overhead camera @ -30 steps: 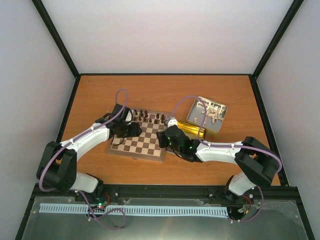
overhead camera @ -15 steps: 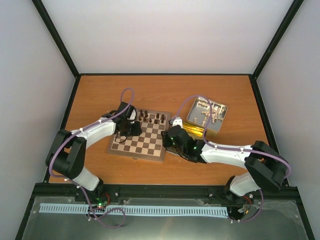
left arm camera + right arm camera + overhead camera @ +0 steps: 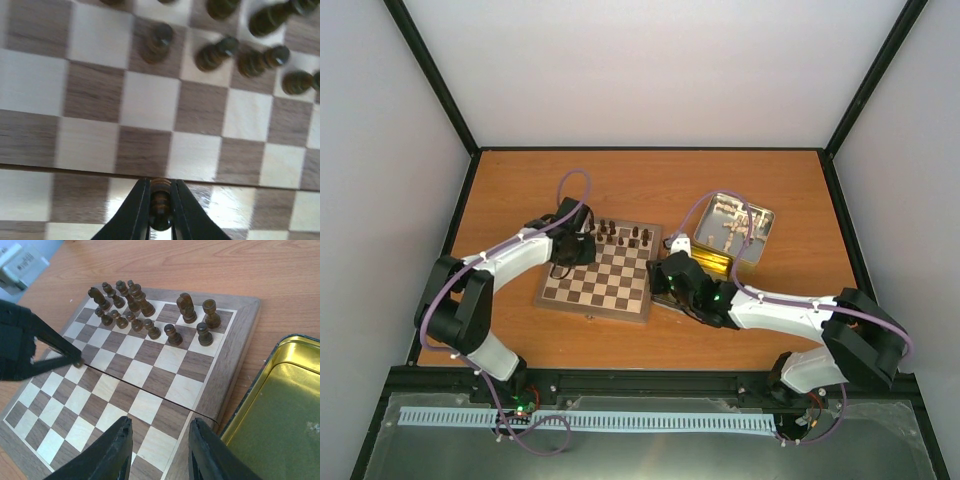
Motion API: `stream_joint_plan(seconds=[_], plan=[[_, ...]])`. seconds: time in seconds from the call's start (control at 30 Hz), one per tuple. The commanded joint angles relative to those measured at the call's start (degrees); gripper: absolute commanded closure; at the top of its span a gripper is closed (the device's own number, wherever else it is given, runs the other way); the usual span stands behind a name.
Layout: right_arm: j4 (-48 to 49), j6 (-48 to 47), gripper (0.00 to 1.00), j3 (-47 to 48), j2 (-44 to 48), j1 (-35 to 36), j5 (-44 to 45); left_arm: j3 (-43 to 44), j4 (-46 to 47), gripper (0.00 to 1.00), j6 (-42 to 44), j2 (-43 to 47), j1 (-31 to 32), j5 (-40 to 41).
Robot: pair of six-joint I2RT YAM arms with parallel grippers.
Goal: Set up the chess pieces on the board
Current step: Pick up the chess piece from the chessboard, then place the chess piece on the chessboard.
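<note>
**Top view.** The board lies mid-frame on the table, with its edges turned slightly off the frame's edges. The standing dark pieces crowd its upper edge. The left gripper sits over the board's upper left corner. The right gripper hangs at the board's right edge. Right of the board is the gold-lined tin, and above that an open tray holding the cream pieces.

**Left wrist view.** At bottom centre, the left gripper is clamped on a single dark piece. The piece's ringed body, and so its long axis, runs up and down the frame in line with the fingers. Which end is its head cannot be told. It hangs above the board, by the seam. The standing dark pieces are upright in the upper right, seen almost end-on.

**Right wrist view.** The right gripper is spread apart at the bottom, with nothing between its fingers. The board fills the centre. The standing dark pieces are vertical along its upper rows. The left gripper reaches in from the left, its tip at the seam. The gold-lined tin lies at lower right.
</note>
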State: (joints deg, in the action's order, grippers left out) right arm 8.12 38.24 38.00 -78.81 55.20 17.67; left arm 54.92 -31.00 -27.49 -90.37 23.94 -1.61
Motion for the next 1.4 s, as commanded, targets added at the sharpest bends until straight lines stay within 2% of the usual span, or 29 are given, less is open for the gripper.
stream_joint_plan(seconds=[0.0,0.27,0.43,0.6,1.13,1.3,1.37], plan=[[-0.8,0.2,0.68,-1.3,1.4,-0.4,2.0,5.6,-3.8,0.96,-2.1,0.7,-2.3,11.3],[-3.2,0.7,0.68,-1.8,3.3,-0.7,1.3,13.9,-4.0,0.95,-2.7,-6.8,-6.0,15.9],[-4.0,0.3,0.68,-3.1,5.5,-0.8,2.2,16.8,-3.4,0.95,-1.7,-10.7,-7.2,11.0],[-4.3,0.4,0.68,-3.4,6.2,-0.9,2.6,16.1,-2.5,0.95,-1.3,-11.9,-7.2,7.3],[-5.3,1.1,0.68,-2.8,6.2,-1.0,3.4,15.2,-0.6,0.91,-0.6,-13.8,-7.2,7.0],[-6.3,1.2,0.68,-2.7,6.6,-1.0,4.2,15.8,-1.7,0.72,-0.2,-13.0,-7.2,7.5],[-8.5,1.6,0.68,-1.9,7.0,-1.0,4.6,16.4,-2.8,0.68,-0.4,-12.0,-7.2,7.7]])
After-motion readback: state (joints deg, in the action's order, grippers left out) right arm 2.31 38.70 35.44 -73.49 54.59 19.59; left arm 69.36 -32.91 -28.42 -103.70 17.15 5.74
